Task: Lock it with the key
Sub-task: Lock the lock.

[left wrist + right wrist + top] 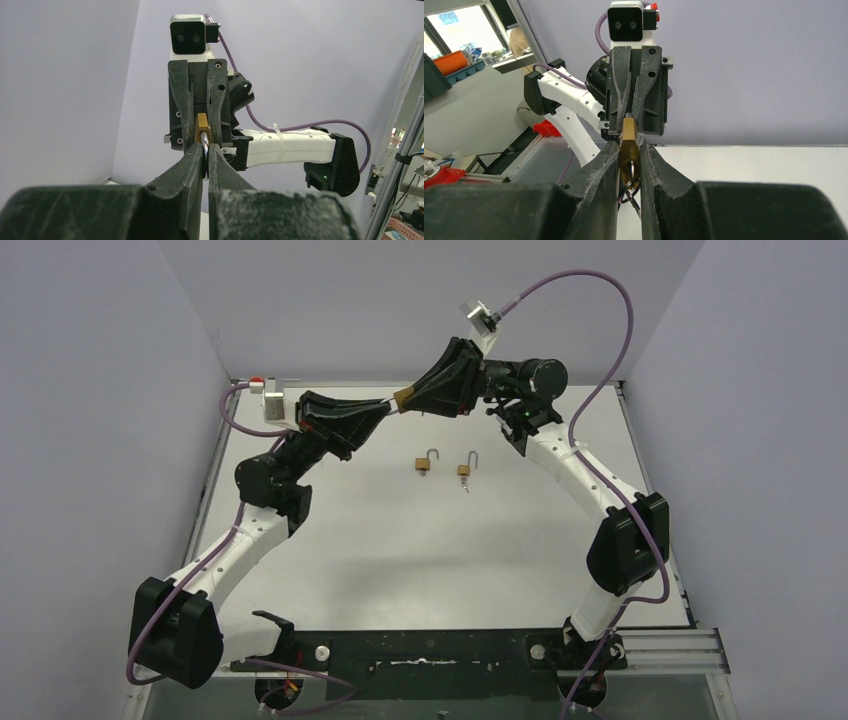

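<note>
Our right gripper [630, 152] clamps the brass padlock [628, 136], our left gripper [205, 150] pinches its silver end [205, 159]; we judge locking not yet done.

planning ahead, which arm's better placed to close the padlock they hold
Left, probably: left gripper pinches the shackle and can push it; right gripper just braces the brass body.
</note>
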